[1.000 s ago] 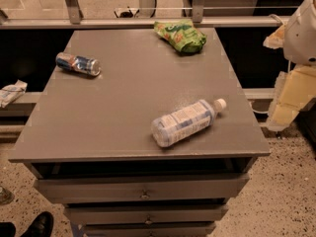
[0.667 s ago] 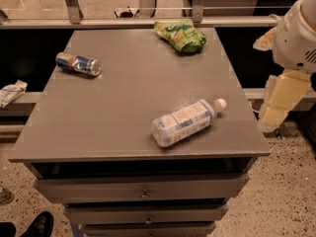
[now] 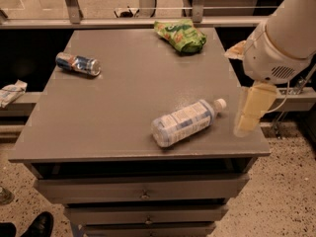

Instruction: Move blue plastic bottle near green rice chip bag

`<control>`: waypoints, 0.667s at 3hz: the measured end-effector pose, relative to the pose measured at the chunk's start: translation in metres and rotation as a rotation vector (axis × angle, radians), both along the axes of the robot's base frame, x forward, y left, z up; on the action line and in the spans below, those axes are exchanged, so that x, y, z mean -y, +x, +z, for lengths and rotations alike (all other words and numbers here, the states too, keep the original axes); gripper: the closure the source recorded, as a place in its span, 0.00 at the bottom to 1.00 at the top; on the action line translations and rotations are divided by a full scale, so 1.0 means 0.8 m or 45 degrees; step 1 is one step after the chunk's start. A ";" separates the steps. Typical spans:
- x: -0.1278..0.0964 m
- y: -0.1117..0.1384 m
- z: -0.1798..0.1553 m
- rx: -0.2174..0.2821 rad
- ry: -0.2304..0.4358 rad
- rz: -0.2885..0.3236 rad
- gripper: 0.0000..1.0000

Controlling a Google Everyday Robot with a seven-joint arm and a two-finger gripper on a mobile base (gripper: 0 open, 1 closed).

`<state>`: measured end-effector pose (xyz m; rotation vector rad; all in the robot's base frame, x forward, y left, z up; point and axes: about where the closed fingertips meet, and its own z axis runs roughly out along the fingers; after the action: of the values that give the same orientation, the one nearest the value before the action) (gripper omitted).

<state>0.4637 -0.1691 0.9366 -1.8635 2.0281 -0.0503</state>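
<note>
The blue plastic bottle (image 3: 185, 122) lies on its side on the grey table (image 3: 123, 98), front right of centre, with its white cap pointing to the right. The green rice chip bag (image 3: 180, 34) lies at the table's far edge, right of centre. My gripper (image 3: 248, 115) hangs from the white arm (image 3: 284, 38) over the table's right edge. It is just right of the bottle's cap, apart from it, and holds nothing that I can see.
A blue-and-silver can (image 3: 78, 63) lies on its side at the table's left. Drawers (image 3: 143, 189) sit under the table's front edge. A metal rail (image 3: 128, 21) runs behind the table. A shoe (image 3: 37, 224) is on the floor at the lower left.
My arm has moved left, from off the table's right side to over its right edge near the bottle's cap. The bottle, bag and can have not moved.
</note>
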 end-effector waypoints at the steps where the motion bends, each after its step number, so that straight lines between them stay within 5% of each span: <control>1: -0.027 0.005 -0.021 0.012 0.024 0.094 0.00; 2: -0.050 0.016 -0.048 0.003 0.037 0.158 0.00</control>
<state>0.4764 -0.1291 0.8983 -1.9654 1.8970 0.0101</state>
